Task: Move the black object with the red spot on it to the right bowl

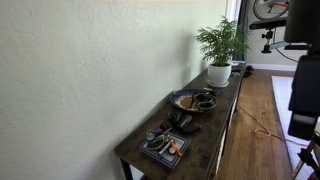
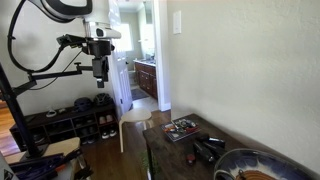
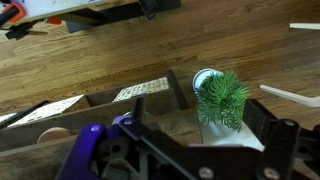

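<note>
The small black object (image 1: pixel 183 122) lies on the dark wooden table (image 1: pixel 215 125) between the square grey-blue tray (image 1: pixel 165 147) and the round dark bowl (image 1: pixel 195 100) with a blue and white rim. In the exterior view from the other end I see the black object (image 2: pixel 207 150), the bowl (image 2: pixel 250 166) and the tray (image 2: pixel 180 128). My gripper (image 2: pixel 98 68) hangs high up, far from the table. In the wrist view my gripper (image 3: pixel 203 110) is open and empty above a different plant; the black object and the bowl are out of that view.
A green plant in a white pot (image 1: pixel 219 72) stands at the far end of the table; the wrist view (image 3: pixel 218 98) shows another plant. The tray holds small orange and grey-blue items. A wall runs along the table. A shoe rack (image 2: pixel 70 122) stands on the wooden floor.
</note>
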Robot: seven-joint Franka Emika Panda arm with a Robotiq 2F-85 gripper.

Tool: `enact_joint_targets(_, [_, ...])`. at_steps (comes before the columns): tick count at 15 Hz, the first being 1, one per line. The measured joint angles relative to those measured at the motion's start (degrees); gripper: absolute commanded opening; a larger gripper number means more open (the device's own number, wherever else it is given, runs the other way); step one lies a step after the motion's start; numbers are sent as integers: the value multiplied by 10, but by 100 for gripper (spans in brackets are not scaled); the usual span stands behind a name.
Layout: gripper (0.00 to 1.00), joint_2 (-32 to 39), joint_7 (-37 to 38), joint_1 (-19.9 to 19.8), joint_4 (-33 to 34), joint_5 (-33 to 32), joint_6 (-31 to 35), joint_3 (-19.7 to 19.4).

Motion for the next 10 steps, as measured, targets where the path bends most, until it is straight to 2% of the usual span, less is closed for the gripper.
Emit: enact_joint_targets(10, [100,13,0,-11,1,-17,10,-2])
